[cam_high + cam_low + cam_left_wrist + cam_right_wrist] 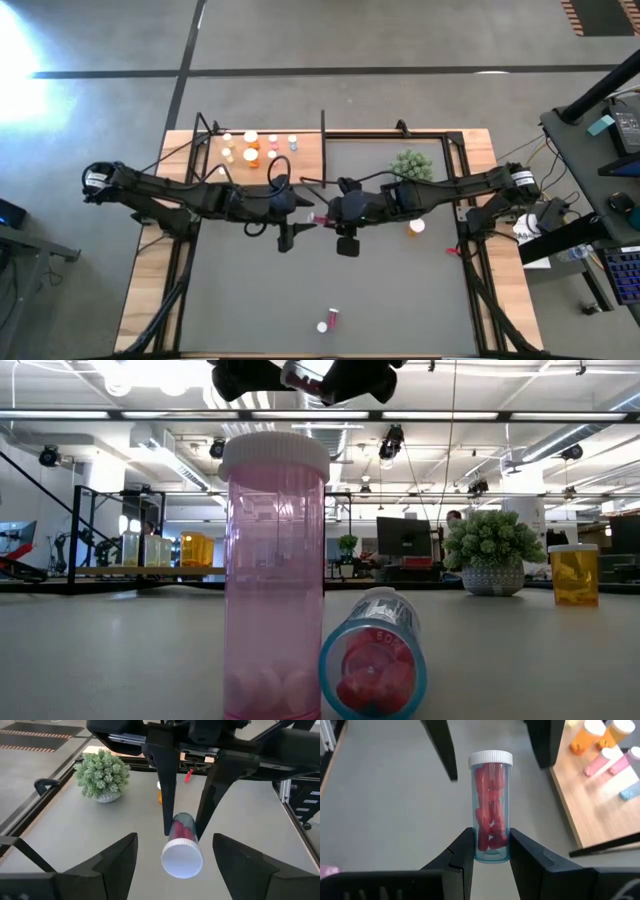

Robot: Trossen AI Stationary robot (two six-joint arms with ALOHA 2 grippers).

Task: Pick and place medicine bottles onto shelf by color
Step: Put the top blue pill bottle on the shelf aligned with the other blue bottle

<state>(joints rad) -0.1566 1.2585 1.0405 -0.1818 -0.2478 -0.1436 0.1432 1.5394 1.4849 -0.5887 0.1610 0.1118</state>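
Both arms meet over the middle of the grey mat (330,285), just in front of the shelf (262,155), which is the light-wood board with a thin black post (323,125) at its end.

The right gripper (490,851) is clamped on the base of a clear-blue bottle (491,805) full of red pills, white cap pointing away toward the left arm. In the left wrist view that same bottle sits between two dark fingers (167,780), cap end facing the camera. From above it shows as a small pink-red sliver between the two grippers.

The left gripper (175,865) has its fingers spread wide apart on either side of the capped end, not touching it as far as I can see.

On the shelf there's a bunch of bottles standing upright: orange bottles (251,152), pink ones (272,150) and a little blue one (293,142).

Off the shelf, to its right, is a small green plant (412,165) in a pale pot, with one lone orange bottle (417,225) just in front of it on the mat. Well away from the shelf, near the front edge of the mat, a tall pink bottle (275,575) stands upright and a blue-tinted bottle with red pills (372,655) lies on its side right beside it.
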